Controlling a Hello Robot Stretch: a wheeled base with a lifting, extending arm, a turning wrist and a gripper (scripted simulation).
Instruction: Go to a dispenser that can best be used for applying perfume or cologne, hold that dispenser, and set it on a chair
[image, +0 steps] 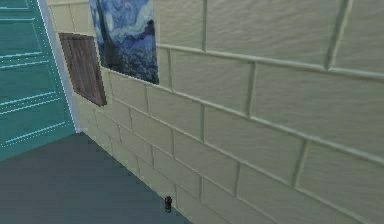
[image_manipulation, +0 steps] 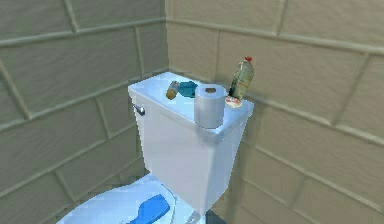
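Note:
A small yellowish bottle (image_manipulation: 242, 78) with a red top stands upright at the back corner of a white toilet tank lid (image_manipulation: 160, 102) in the arm side view. Next to it on the lid stand a grey toilet paper roll (image_manipulation: 210, 105) and a teal and orange object (image_manipulation: 181, 90).
The toilet bowl (image_manipulation: 110, 210) with a blue patch sits at the arm side view's bottom, in a corner of beige block walls (image_manipulation: 310, 140). In the forward view a block wall carries a blue swirl painting (image: 126, 38) and a brown picture (image: 83, 67); a teal door (image: 28, 70) stands left, and a small dark object (image: 168, 205) on the floor.

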